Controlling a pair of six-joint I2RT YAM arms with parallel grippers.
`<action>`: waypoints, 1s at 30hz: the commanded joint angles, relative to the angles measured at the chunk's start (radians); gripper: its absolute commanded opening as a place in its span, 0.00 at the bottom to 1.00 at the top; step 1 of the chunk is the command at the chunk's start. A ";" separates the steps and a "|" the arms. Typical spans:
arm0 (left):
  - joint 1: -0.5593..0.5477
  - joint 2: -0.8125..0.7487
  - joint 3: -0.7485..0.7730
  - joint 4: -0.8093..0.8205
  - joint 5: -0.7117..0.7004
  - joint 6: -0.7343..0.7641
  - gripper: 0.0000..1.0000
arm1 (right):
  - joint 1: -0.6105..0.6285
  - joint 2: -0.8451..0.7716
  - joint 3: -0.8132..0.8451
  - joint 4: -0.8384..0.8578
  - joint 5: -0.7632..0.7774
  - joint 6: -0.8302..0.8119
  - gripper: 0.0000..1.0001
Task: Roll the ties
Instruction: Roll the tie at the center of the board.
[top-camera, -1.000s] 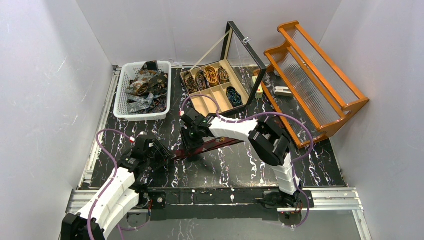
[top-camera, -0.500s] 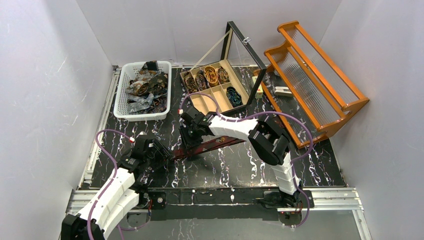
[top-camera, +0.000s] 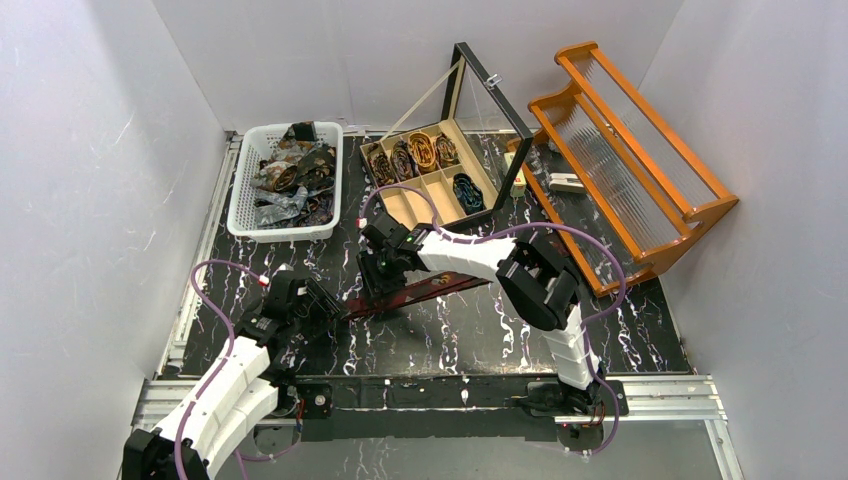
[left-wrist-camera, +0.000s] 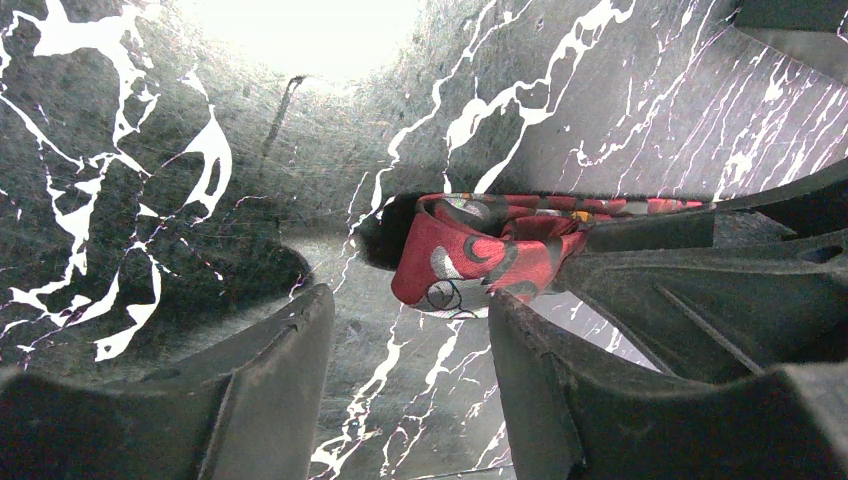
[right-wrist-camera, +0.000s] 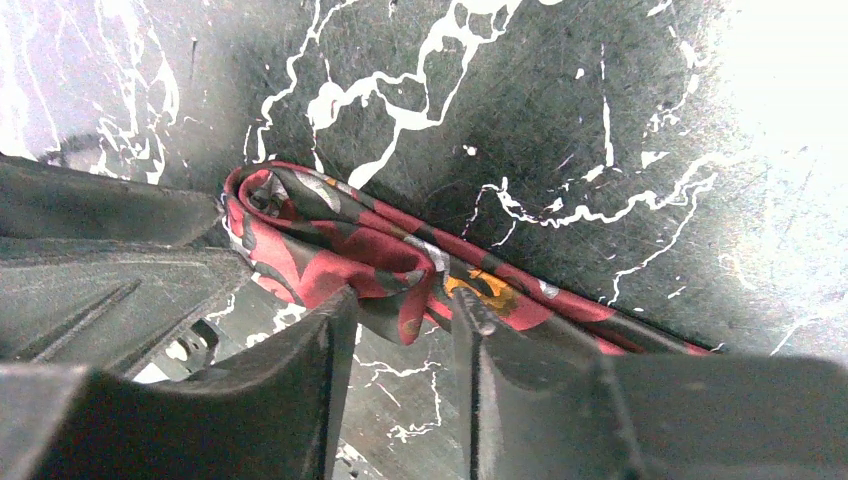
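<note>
1. Table (top-camera: 450, 330): black, white-veined marble top. All other items are set on it.
2. Orange wooden rack (top-camera: 640, 150): tilted, placed along the far right side.
3. Right arm (top-camera: 470, 255): reached leftwards across the middle of the table. Its wrist is set perhaps a trace further left than one second ago; otherwise its pose is unchanged.
4. Left arm (top-camera: 225, 385): reached forward from the near left corner. No shift is seen against the earlier top views.
5. White basket (top-camera: 283, 231): placed far left and filled with loose ties (top-camera: 292, 178); the contents are unchanged.
6. Wooden compartment box (top-camera: 410, 207): placed at far centre, its glass lid (top-camera: 494, 84) propped open. Coiled ties (top-camera: 421, 150) are held in the back row, and a blue coil (top-camera: 467, 192) in a front compartment.
7. Red patterned tie (top-camera: 430, 290): laid as a long strip on the table between the two grippers, in the same place as before. Its left end is seen folded over on itself (left-wrist-camera: 470, 255) (right-wrist-camera: 380, 260).
8. Right gripper (top-camera: 375, 285) (right-wrist-camera: 400, 300): fingers are part open, with a fold of the tie lying unclamped between the tips.
9. Left gripper (top-camera: 335, 310) (left-wrist-camera: 408, 297): fingers are spread apart and nothing is clamped. The tie's folded end lies at the tips, against one finger and apart from the other.
</note>
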 joint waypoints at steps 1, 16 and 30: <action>-0.003 -0.008 -0.021 -0.001 -0.007 -0.001 0.56 | -0.007 -0.002 0.001 -0.011 0.014 -0.011 0.51; -0.003 -0.007 -0.036 0.041 -0.005 -0.012 0.56 | -0.044 0.013 -0.030 0.001 -0.038 0.048 0.40; -0.004 -0.025 -0.041 0.080 -0.012 0.015 0.60 | -0.049 0.051 -0.103 0.001 -0.037 0.044 0.34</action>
